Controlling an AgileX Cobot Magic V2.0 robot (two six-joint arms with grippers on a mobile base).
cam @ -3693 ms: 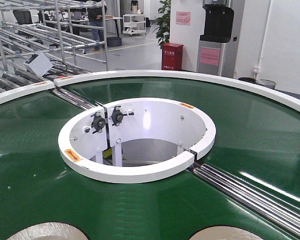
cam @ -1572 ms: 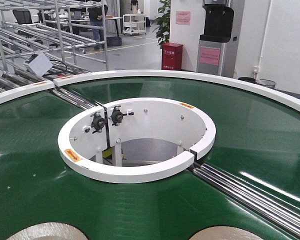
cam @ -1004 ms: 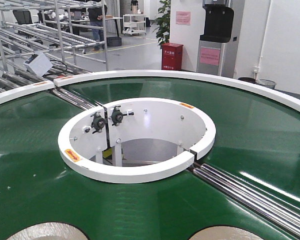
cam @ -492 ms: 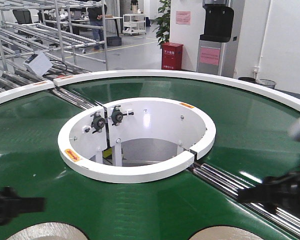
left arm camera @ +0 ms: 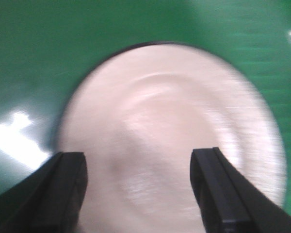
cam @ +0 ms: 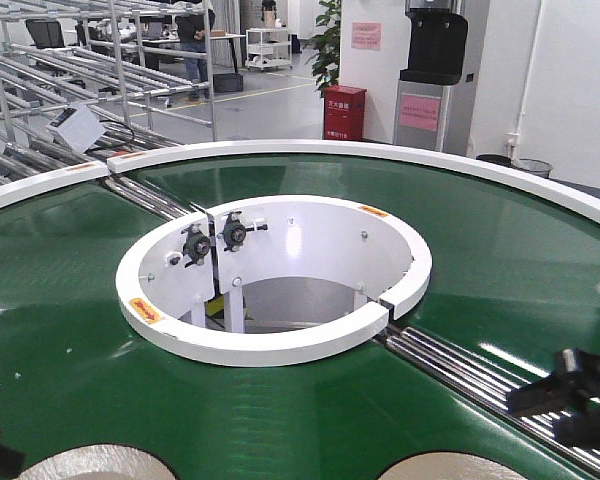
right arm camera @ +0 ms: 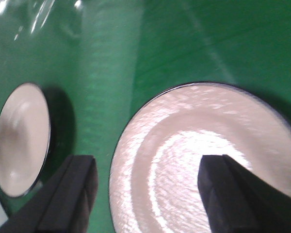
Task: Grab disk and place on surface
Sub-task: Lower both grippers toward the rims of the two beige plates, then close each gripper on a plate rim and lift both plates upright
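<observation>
We see two pale, brushed-metal disks lying flat on the green conveyor belt (cam: 60,300). Both are cut off by the bottom edge of the front view: the left disk (cam: 95,462) and the right disk (cam: 450,466), well apart from each other. Neither is held.

The left end effector (left arm camera: 143,194) is spread wide over the left disk. Its two black fingers (left arm camera: 63,194) stand far apart and frame the disk's near part, and nothing sits between them except the disk face below. This wrist view is blurred, but the fingers are well above the metal, not touching it.

The right end effector (right arm camera: 155,199) is also spread wide and grips nothing. One black finger (right arm camera: 237,199) lies over the face of the right disk, while the other is over bare green belt just beside the disk's rim. In the same wrist view the left disk appears as a narrow oval further off on the belt. In the front view this end effector shows as a dark, blurred shape at the right edge, near the steel rollers (cam: 480,375) that cross the belt.

At the belt's centre stands a white inner ring (cam: 270,345). Beyond it we see metal racks (cam: 80,60) and a red cabinet (cam: 344,112).
</observation>
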